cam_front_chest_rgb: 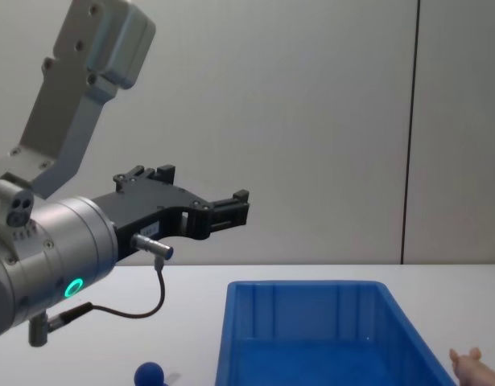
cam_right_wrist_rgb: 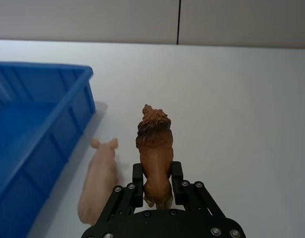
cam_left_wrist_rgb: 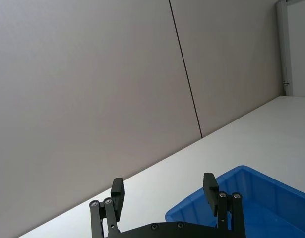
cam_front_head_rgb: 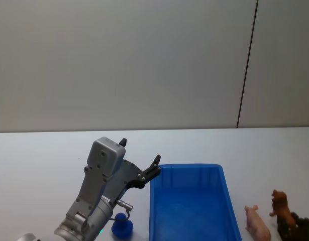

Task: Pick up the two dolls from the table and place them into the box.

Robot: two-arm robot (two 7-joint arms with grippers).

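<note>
One doll sorted-ish: my right gripper (cam_right_wrist_rgb: 157, 171) is squeezing the brown lion (cam_right_wrist_rgb: 153, 134) across its hindquarters, body running straight out along the fingers (cam_right_wrist_rgb: 177, 173), head pointing away. The box (cam_right_wrist_rgb: 48, 72) is sitting off to my left of it, with the pink piglet (cam_right_wrist_rgb: 100, 173) lying on the table (cam_right_wrist_rgb: 241, 99) between them, just beside the box wall. So I'm guessing up, then left. Left gripper (cam_left_wrist_rgb: 163, 186) is hanging spread and empty by the box's far left corner, nearer the blue doll (cam_front_head_rgb: 122, 226).

Left tool (cam_left_wrist_rgb: 163, 184) raised, spread wide; right tool (cam_right_wrist_rgb: 157, 170) low, clamped.
</note>
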